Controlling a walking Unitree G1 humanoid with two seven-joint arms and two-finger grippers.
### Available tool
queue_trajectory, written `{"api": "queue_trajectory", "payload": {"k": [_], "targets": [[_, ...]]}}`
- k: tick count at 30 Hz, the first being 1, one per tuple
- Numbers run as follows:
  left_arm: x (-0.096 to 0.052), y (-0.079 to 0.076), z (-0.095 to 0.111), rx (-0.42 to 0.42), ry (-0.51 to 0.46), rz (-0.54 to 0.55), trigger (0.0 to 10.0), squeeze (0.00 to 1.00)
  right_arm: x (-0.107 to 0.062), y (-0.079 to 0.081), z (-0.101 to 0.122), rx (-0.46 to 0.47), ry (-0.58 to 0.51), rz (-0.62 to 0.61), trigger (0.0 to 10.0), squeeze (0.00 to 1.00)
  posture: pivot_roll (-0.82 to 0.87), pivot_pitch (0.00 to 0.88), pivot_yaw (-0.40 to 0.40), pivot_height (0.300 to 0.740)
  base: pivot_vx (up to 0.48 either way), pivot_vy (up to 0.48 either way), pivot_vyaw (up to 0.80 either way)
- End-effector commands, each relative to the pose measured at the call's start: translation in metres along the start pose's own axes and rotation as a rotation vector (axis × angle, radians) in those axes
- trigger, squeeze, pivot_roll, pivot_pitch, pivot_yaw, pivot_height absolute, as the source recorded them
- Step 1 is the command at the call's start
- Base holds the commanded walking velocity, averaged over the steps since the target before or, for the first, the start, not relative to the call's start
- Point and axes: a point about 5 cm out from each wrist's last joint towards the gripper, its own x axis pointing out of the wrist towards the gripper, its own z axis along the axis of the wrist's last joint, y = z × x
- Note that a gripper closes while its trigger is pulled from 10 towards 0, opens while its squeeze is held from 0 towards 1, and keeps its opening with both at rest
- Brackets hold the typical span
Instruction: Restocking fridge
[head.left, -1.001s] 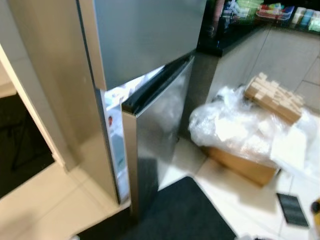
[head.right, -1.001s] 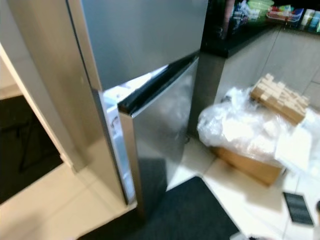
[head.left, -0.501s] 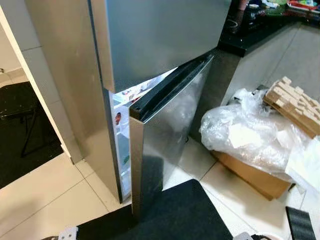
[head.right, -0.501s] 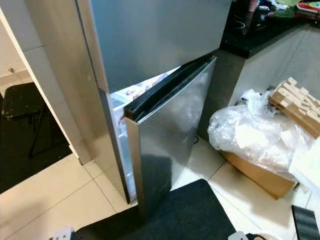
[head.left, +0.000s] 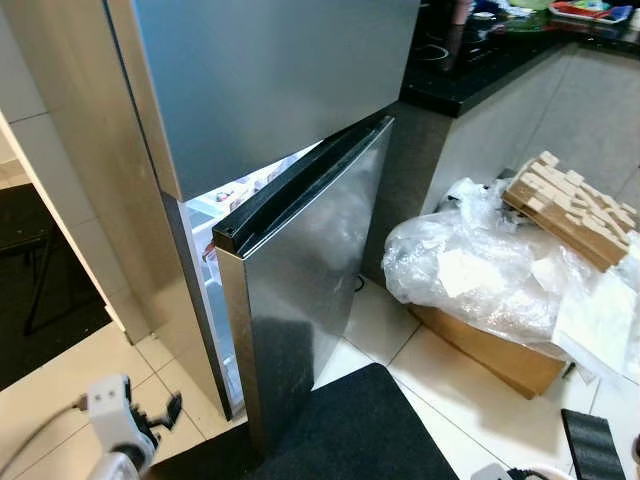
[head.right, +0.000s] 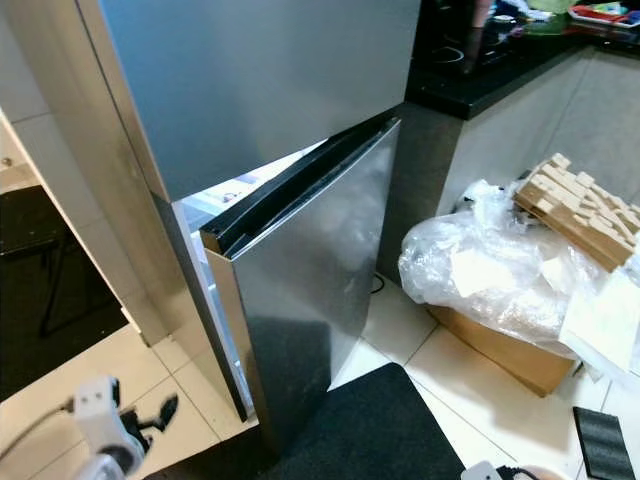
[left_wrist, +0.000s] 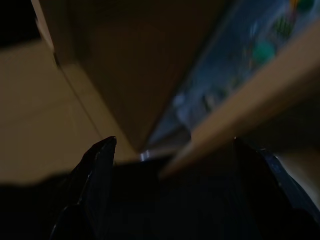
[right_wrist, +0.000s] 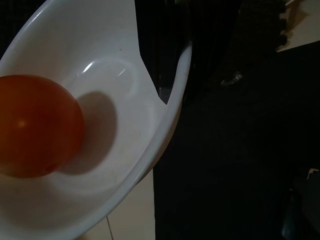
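The steel fridge (head.left: 270, 80) stands ahead with its upper door closed. Its lower door (head.left: 300, 270) is ajar, and the lit shelves (head.left: 215, 250) show through the gap. My left gripper (head.left: 168, 407) is raised low at the left, near the door's open edge. In the left wrist view its fingers (left_wrist: 100, 165) stand apart, open and empty, facing the gap (left_wrist: 220, 75). In the right wrist view a white bowl (right_wrist: 120, 100) holds an orange round fruit (right_wrist: 35, 125), with a dark finger pinching the rim. The bowl's rim (head.left: 505, 470) peeks in at the bottom right.
A black mat (head.left: 370, 430) lies before the fridge. At the right a cardboard box (head.left: 490, 350) carries crumpled plastic wrap (head.left: 470, 270) and a wooden block stack (head.left: 570, 205). A black countertop (head.left: 470, 70) is behind. A dark doorway (head.left: 30, 280) opens at the left.
The camera has shifted. My left arm has risen into view at the bottom left. The fridge's lower door stays ajar as before.
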Motion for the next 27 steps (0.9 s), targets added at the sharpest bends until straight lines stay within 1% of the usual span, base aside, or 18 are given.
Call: {"api": "queue_trajectory", "payload": {"k": [1, 3, 4, 5, 6, 7, 8, 9, 10, 11, 12, 13, 14, 15, 16, 20, 22, 27], "targets": [[0.006, 0.006, 0.021, -0.019, -0.09, 0.024, 10.0, 0.0, 0.0, -0.001, 0.002, 0.006, -0.007, -0.008, 10.0, 0.0, -0.03, 0.0, -0.025, 0.74, 0.0, 0.0, 0.0], [0.014, 0.0, 0.039, -0.024, -0.163, -0.025, 10.0, 0.0, 0.0, -0.001, 0.002, 0.006, -0.007, -0.007, 10.0, 0.0, -0.03, 0.0, -0.025, 0.74, 0.0, 0.0, 0.0], [0.021, -0.01, 0.051, -0.043, -0.219, -0.088, 0.2, 0.0, 0.0, 0.0, 0.001, 0.006, -0.006, -0.007, 10.0, 0.0, -0.03, 0.0, -0.024, 0.74, 0.0, 0.0, 0.0], [0.024, -0.017, 0.058, -0.046, -0.245, -0.126, 0.0, 0.0, 0.0, 0.0, 0.001, 0.006, -0.005, -0.007, 10.0, 0.0, -0.03, 0.0, -0.024, 0.74, 0.0, 0.0, 0.0], [0.027, -0.022, 0.062, -0.045, -0.263, -0.151, 0.0, 0.0, 0.0, 0.0, 0.001, 0.007, -0.005, -0.007, 10.0, 0.0, -0.03, 0.0, -0.024, 0.74, 0.0, 0.0, 0.0], [0.027, -0.022, 0.062, -0.045, -0.263, -0.151, 0.0, 0.0, 0.0, 0.0, 0.001, 0.007, -0.005, -0.007, 10.0, 0.0, -0.03, 0.0, -0.024, 0.74, 0.0, 0.0, 0.0], [0.028, -0.026, 0.065, -0.043, -0.274, -0.169, 0.0, 0.0, 0.0, 0.0, 0.001, 0.007, -0.005, -0.007, 10.0, 0.0, -0.03, 0.0, -0.024, 0.74, 0.0, 0.0, 0.0], [0.031, -0.034, 0.069, -0.041, -0.29, -0.211, 0.0, 0.0, 0.0, 0.0, 0.001, 0.008, -0.005, -0.007, 10.0, 0.0, -0.03, 0.0, -0.024, 0.74, 0.0, 0.0, 0.0], [0.031, -0.034, 0.069, -0.041, -0.29, -0.211, 0.0, 0.0, 0.0, 0.0, 0.001, 0.008, -0.005, -0.007, 10.0, 0.0, -0.03, 0.0, -0.024, 0.74, 0.0, 0.0, 0.0], [0.037, -0.055, 0.075, -0.032, -0.317, -0.3, 0.0, 0.0, 0.0, -0.001, 0.0, 0.009, -0.004, -0.008, 10.0, 0.0, -0.03, 0.0, -0.024, 0.74, 0.0, 0.0, 0.0], [0.037, -0.055, 0.075, -0.032, -0.317, -0.3, 0.0, 0.0, 0.0, -0.001, 0.0, 0.009, -0.004, -0.008, 10.0, 0.0, -0.03, 0.0, -0.024, 0.74, 0.0, 0.0, 0.0], [0.039, -0.063, 0.077, -0.026, -0.325, -0.331, 0.0, 0.0, 0.0, -0.001, 0.0, 0.01, -0.003, -0.008, 10.0, 0.0, -0.03, 0.0, -0.024, 0.74, 0.0, 0.0, 0.0], [0.039, -0.063, 0.077, -0.026, -0.325, -0.331, 0.0, 0.0, 0.0, -0.001, 0.0, 0.01, -0.003, -0.008, 10.0, 0.0, -0.03, 0.0, -0.024, 0.74, 0.0, 0.0, 0.0], [0.04, -0.071, 0.079, -0.018, -0.331, -0.355, 10.0, 0.0, 0.0, -0.001, 0.0, 0.011, -0.003, -0.009, 10.0, 0.0, -0.04, 0.0, -0.024, 0.74, 0.0, 0.0, 0.0], [0.04, -0.071, 0.079, -0.018, -0.331, -0.355, 10.0, 0.0, 0.0, -0.001, 0.0, 0.011, -0.003, -0.009, 10.0, 0.0, -0.04, 0.0, -0.024, 0.74, 0.0, 0.0, 0.0], [0.041, -0.087, 0.08, 0.007, -0.335, -0.431, 10.0, 0.0, 0.0, -0.001, -0.001, 0.013, 0.0, -0.009, 10.0, 0.0, -0.04, 0.0, -0.023, 0.74, 0.0, 0.0, 0.0], [0.04, -0.093, 0.074, 0.036, -0.304, -0.482, 10.0, 0.0, 0.0, -0.001, -0.002, 0.015, 0.001, -0.009, 10.0, 0.0, -0.05, 0.0, -0.021, 0.74, 0.0, 0.0, 0.0], [0.041, -0.099, 0.069, 0.046, -0.275, -0.506, 10.0, 0.0, 0.0, 0.0, -0.003, 0.017, 0.003, -0.007, 10.0, 0.0, -0.05, 0.0, -0.021, 0.74, 0.0, 0.0, 0.0]]}}
